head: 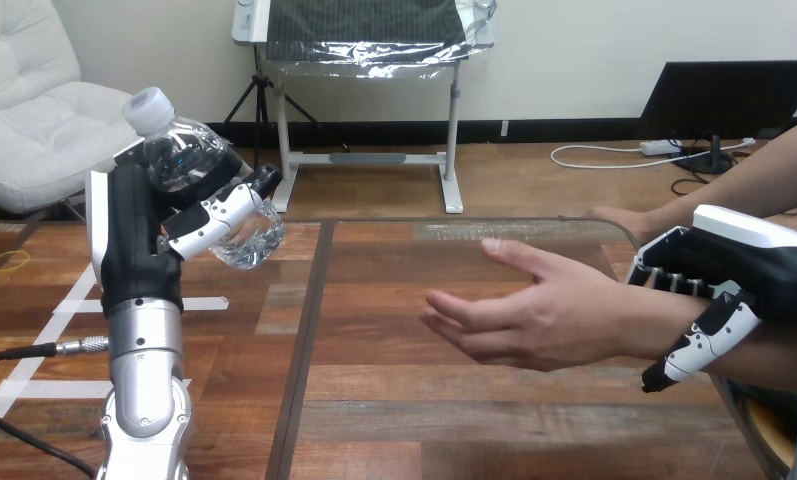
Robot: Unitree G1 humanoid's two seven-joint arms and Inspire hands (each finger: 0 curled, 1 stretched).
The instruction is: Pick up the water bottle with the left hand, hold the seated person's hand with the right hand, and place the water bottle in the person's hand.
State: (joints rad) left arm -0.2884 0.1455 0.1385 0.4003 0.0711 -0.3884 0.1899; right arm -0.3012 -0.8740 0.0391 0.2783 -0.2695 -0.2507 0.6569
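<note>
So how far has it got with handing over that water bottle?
Done: the left hand grips the water bottle, raised above the table, and the right hand is curled round the person's wrist. In hand: the person's hand lies open over the table. Left: the bottle is well apart from that palm, so it has yet to be carried across and placed in it.

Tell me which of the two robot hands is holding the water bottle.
The left hand, at the view's left: its fingers curl round the clear water bottle, raised above the table. The right hand clasps the person's wrist instead.
</note>
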